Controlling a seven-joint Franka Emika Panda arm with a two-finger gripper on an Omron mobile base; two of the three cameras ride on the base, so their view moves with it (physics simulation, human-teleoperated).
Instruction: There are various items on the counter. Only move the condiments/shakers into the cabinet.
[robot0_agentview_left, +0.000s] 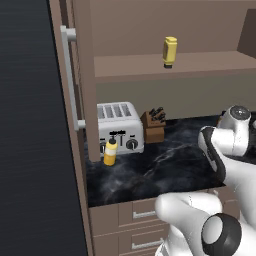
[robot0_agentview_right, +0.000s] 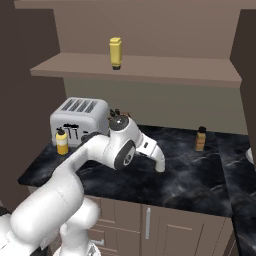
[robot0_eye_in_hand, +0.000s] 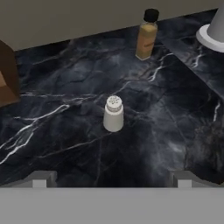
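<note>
A pale grey shaker stands upright on the black marble counter, just ahead of my gripper. The gripper is open, its fingertips wide apart, with nothing between them. Beyond the shaker an amber bottle with a dark cap stands near the back wall. A yellow squeeze bottle stands in front of the toaster. Another yellow bottle stands cap-down on the shelf of the open cabinet.
The knife block stands right of the toaster. The open cabinet door with its long bar handle stands at the left. A white-based object stands at the counter's far right. Drawers run below the counter.
</note>
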